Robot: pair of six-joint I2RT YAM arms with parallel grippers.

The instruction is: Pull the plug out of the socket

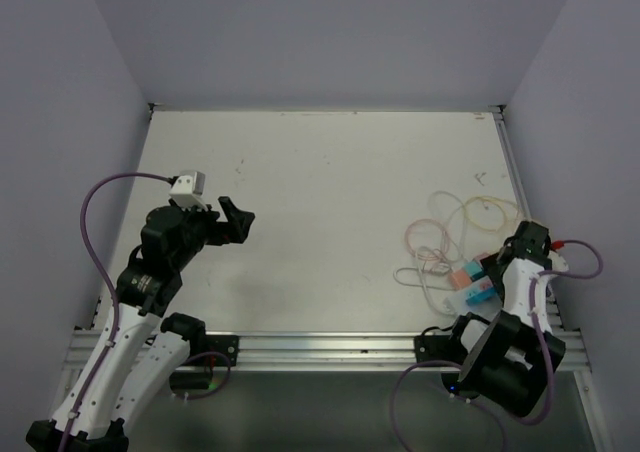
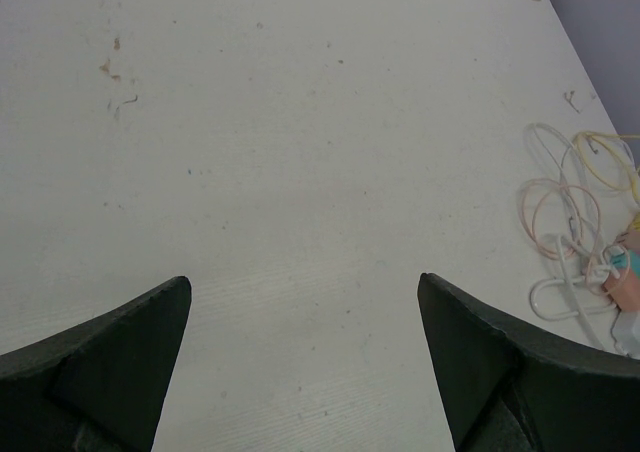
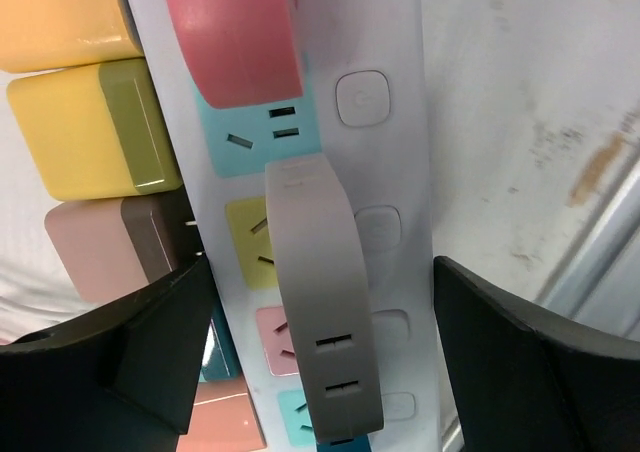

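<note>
— White plastic fills the middle of the right wrist view: the socket (image 3: 395, 142), a long strip with a row of pastel outlet faces. Where is it placed overall?

— In the overhead view it is found at the lower right of the frame, on the table (image 1: 330, 172), just below a loose tangle of thin cords (image 1: 450, 232).

— And what is plugged in?

— A long beige plug (image 3: 318, 302) is seen in the centre of the wrist view, covering part of the yellow and pink faces. A red plug (image 3: 232, 32) is seated at the top. The strip itself is taken to be the target of this grip, since it is framed by the jaws.

— How is the right gripper (image 3: 322, 272) set?

— Its jaws are held apart, one at each lower corner of the view, with the strip between them. Contact with its long sides is likely. The left gripper (image 2: 302, 282) is spread wide over bare table, well apart from the strip.

— How is the plug expected to handle?

— Rigid, smooth, light plastic is assumed, so slipping is a risk. The flat long sides should be pinched low, near the strip. The strip is judged light too, and may be lifted along with the plug unless it is pinned down.
</note>
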